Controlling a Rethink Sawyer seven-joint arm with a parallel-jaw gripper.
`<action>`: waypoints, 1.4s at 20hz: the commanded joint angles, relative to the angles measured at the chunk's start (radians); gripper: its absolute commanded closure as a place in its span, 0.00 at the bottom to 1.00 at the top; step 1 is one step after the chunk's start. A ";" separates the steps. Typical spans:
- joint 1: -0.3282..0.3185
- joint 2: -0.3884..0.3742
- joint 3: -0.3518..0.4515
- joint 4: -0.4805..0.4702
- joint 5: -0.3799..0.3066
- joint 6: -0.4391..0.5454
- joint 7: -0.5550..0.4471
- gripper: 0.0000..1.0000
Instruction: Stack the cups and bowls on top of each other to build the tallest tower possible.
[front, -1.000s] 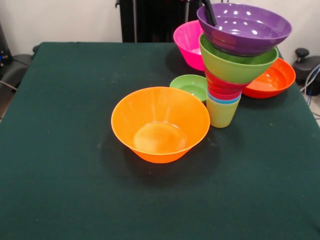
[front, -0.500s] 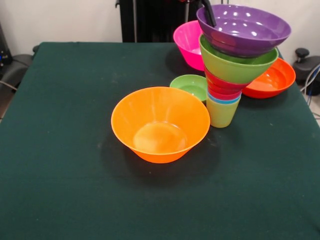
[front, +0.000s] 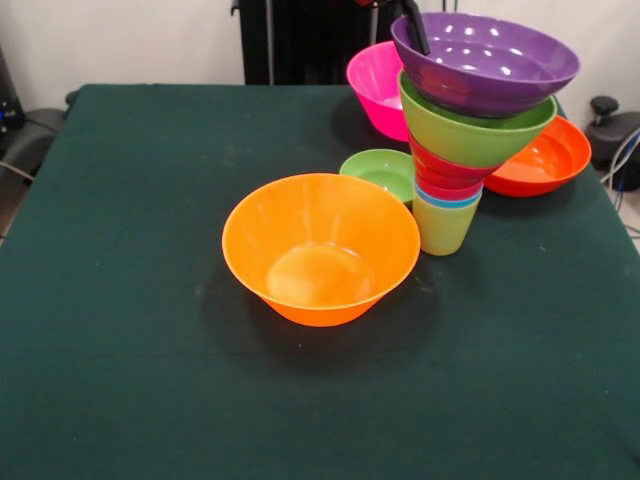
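Only one dark finger (front: 415, 28) of the end effector (front: 413, 25) shows, slanting down from the top of the picture to the rim of the purple bowl (front: 485, 60); whether it grips that rim cannot be told. The purple bowl sits tilted atop the tower (front: 465, 140), above a lime green bowl (front: 475, 130), red pieces, a blue rim and the yellow-green cup (front: 443, 225) at the base. The tower stands toward the worktop's (front: 130, 330) far right corner. Just beside its base is a small green bowl (front: 378, 172); behind are a pink bowl (front: 377, 88) and a red-orange bowl (front: 540, 158) near the right edge. The big orange bowl (front: 320, 248) sits mid-worktop. The left half and near edge lie open.
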 joint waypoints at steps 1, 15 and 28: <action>0.035 0.049 -0.032 0.007 -0.045 -0.028 0.156 1.00; 0.019 0.062 -0.025 0.014 -0.053 -0.023 0.151 1.00; 0.015 0.070 -0.022 0.005 -0.052 -0.010 0.144 0.00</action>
